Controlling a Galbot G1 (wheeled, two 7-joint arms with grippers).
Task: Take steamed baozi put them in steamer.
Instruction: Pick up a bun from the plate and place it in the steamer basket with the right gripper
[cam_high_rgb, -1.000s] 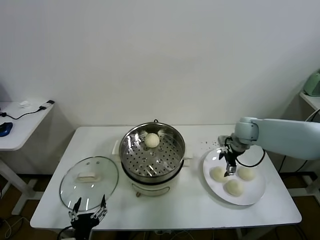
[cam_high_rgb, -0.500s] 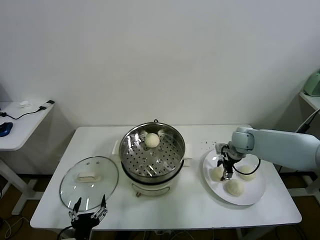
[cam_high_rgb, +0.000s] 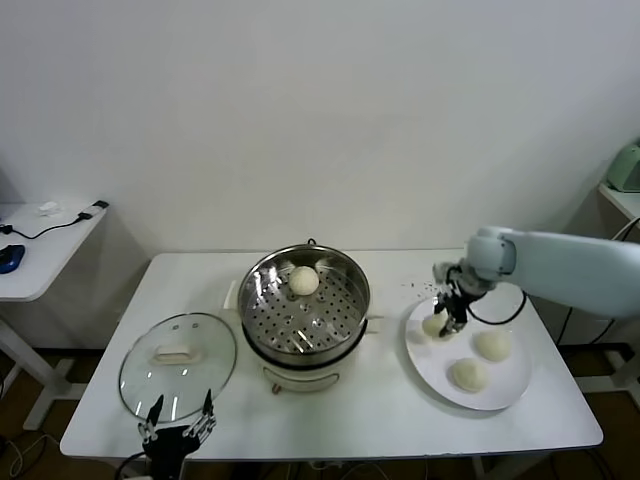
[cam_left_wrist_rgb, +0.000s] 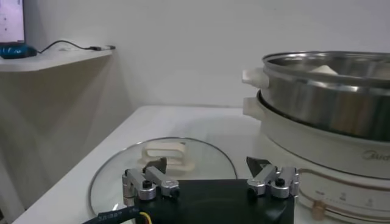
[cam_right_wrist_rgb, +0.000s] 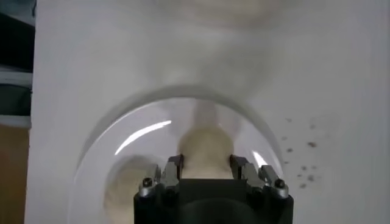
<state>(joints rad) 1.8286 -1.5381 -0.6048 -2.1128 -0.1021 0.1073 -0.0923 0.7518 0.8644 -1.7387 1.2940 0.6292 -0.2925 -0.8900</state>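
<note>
My right gripper (cam_high_rgb: 447, 318) (cam_right_wrist_rgb: 206, 165) is shut on one steamed baozi (cam_high_rgb: 433, 325) (cam_right_wrist_rgb: 206, 146), a cream-white bun held just above the far left part of the white plate (cam_high_rgb: 510, 380) (cam_right_wrist_rgb: 244, 131). Two more baozi (cam_high_rgb: 492, 344) (cam_high_rgb: 467, 374) lie on that plate. Another baozi (cam_high_rgb: 304, 281) rests on the perforated tray at the back of the steamer (cam_high_rgb: 247, 305) (cam_left_wrist_rgb: 329, 97), the steel pot in the middle of the table. Down at the table's front left edge, my left gripper (cam_high_rgb: 177, 425) (cam_left_wrist_rgb: 206, 167) is parked open and holds nothing.
The round glass lid (cam_high_rgb: 178, 352) (cam_left_wrist_rgb: 161, 159) lies flat to the left of the steamer, just beyond my left gripper. A side desk (cam_high_rgb: 40, 240) with cables stands at far left. A green object (cam_high_rgb: 627, 165) sits on a shelf at the right edge.
My right gripper has shut on a baozi on the plate and lifted it a little, toward the plate's far left side. The left arm has not moved.
</note>
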